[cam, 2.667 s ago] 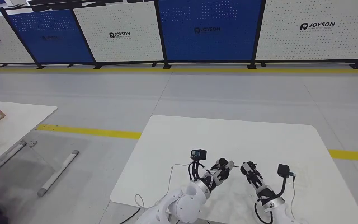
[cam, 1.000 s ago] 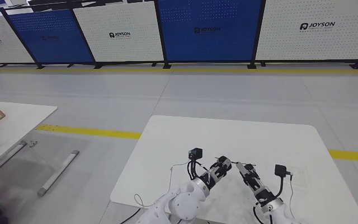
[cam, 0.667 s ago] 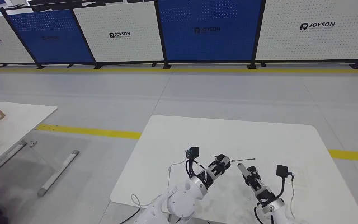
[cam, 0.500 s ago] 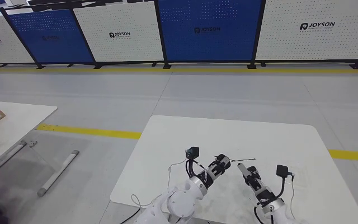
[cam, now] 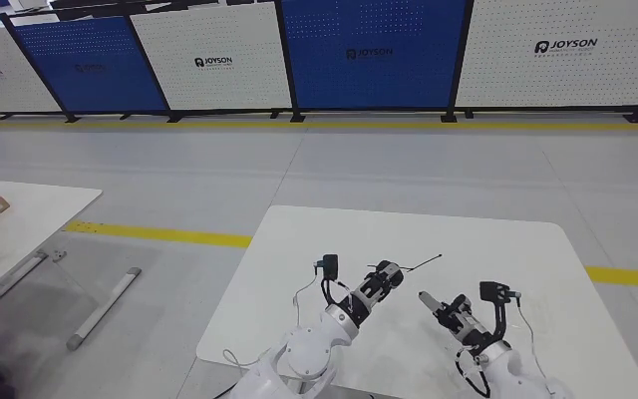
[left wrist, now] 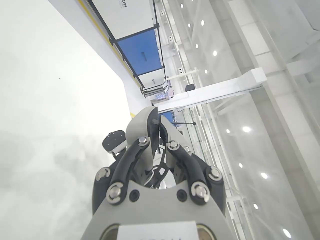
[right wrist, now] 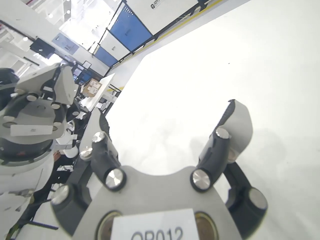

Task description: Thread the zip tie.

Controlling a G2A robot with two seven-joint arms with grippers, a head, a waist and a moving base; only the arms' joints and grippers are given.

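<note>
The left claw [cam: 392, 270] pinches one end of the thin black zip tie [cam: 421, 262], low in the middle of the top view. The tie pokes up and to the right over the white table [cam: 478, 234]. The right claw [cam: 433, 303], just below the tie and not touching it, is spread wide and holds nothing.

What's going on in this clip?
The left gripper is shut on a thin black zip tie over the white table, the tie's free end sticking out toward the far side. The right gripper is open and empty, a little apart. Whether the tie is threaded is too small to tell.
</note>
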